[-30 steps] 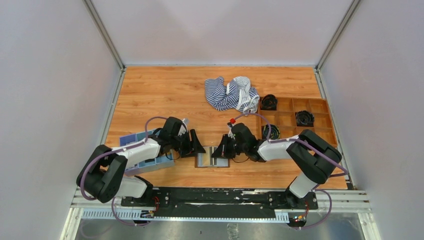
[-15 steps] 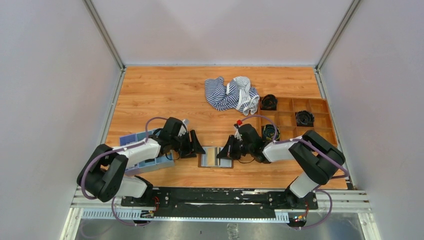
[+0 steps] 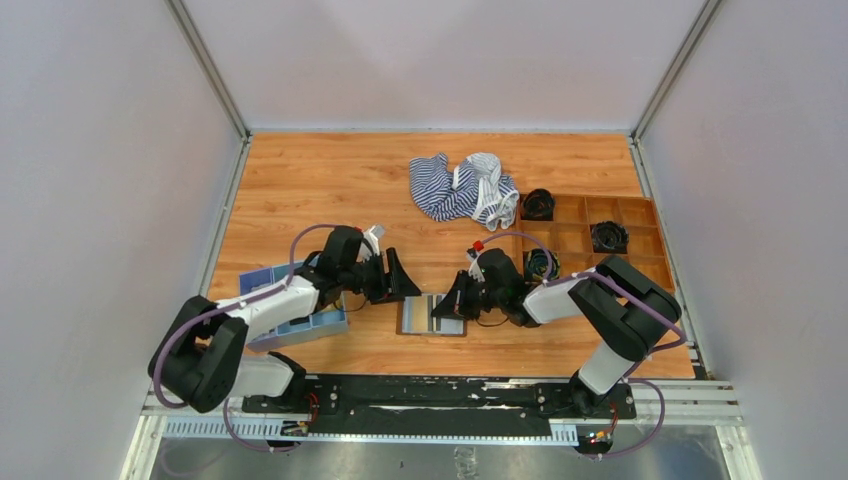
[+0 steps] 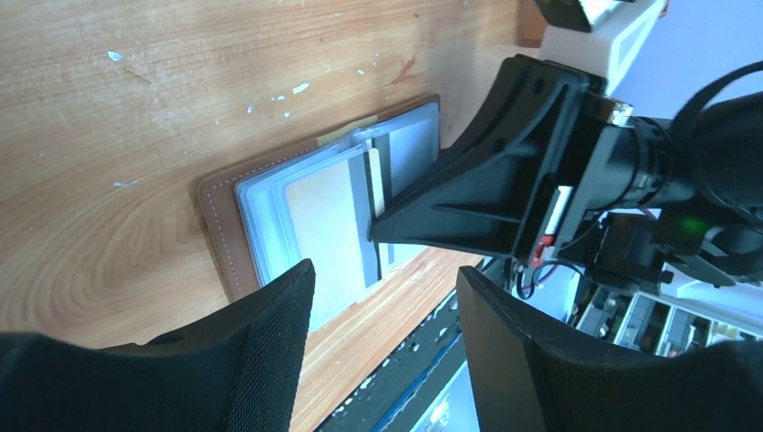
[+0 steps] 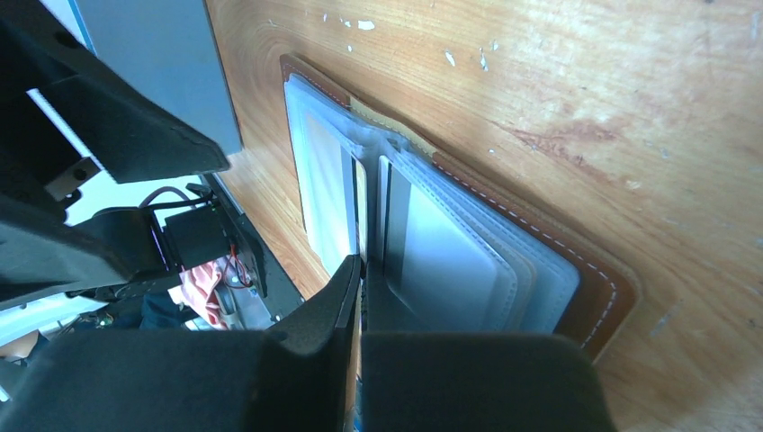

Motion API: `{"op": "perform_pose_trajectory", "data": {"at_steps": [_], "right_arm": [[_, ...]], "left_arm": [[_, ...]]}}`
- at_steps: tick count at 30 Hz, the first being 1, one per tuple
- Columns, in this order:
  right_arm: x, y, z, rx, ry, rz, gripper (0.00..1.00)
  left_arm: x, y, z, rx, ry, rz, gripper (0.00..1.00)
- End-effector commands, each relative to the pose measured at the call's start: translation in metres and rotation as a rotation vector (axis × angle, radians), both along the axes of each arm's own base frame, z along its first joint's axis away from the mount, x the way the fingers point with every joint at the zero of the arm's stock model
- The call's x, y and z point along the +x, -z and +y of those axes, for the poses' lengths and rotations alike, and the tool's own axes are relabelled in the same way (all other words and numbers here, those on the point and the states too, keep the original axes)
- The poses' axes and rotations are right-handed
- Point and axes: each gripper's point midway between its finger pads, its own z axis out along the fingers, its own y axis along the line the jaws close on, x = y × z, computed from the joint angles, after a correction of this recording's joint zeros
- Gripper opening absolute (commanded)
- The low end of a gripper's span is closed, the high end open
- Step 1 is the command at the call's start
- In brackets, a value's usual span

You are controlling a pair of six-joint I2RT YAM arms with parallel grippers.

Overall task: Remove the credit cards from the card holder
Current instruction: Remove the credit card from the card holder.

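Between the two grippers: the card holder (image 3: 432,315) lies open and flat on the table (image 3: 300,190), brown cover down and clear pockets up.
Credit cards (image 4: 319,216): they are inside the pockets. A pale one shows in the half toward the left arm and a greyish one in the other half. None is out yet.
Right gripper (image 3: 455,298): its fingers are closed together and the tip rests on the card holder at the middle fold. I judge that it pins the holder, so it neither slides nor folds shut. Whether it nips a pocket leaf, I cannot tell.
Left gripper (image 3: 398,282): the jaws are parted with nothing between them. It hovers just beside the holder's left edge and points at it, probably to take the edge of a card.
Step in hand: the reach for the first card, as I judge it.
Risk: the clear pocket may come up together with the card.
Light-blue tray (image 3: 300,322): left of the card holder, under the left arm.
Compartment box (image 3: 585,240): right of the holder and behind it.
Striped cloth (image 3: 460,185): well behind the holder.
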Motion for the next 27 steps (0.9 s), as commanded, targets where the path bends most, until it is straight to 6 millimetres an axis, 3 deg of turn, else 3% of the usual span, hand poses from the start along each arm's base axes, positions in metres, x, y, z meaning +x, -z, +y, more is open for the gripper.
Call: {"op": "perform_pose_trajectory", "data": {"at_steps": [1,7,14,19,27], "right_arm": [[-0.006,0.017,-0.011,-0.055,0.007,0.037,0.0],[-0.007,0.018,-0.014,-0.07,0.01,0.037,0.0],[-0.008,0.015,-0.018,-0.081,0.01,0.028,0.0],[-0.011,0.015,-0.031,-0.108,0.023,0.016,0.0],[-0.019,0.021,-0.052,-0.134,0.037,0.025,0.0]], "left_arm": [[0.0,0.008,-0.011,-0.021,0.021,0.02,0.62],[0.006,0.015,-0.017,0.004,0.027,0.013,0.62],[0.003,0.046,-0.009,0.073,-0.013,0.086,0.61],[-0.004,0.065,-0.002,0.109,-0.037,0.147,0.61],[-0.006,0.074,0.004,0.133,-0.055,0.166,0.6]]}}
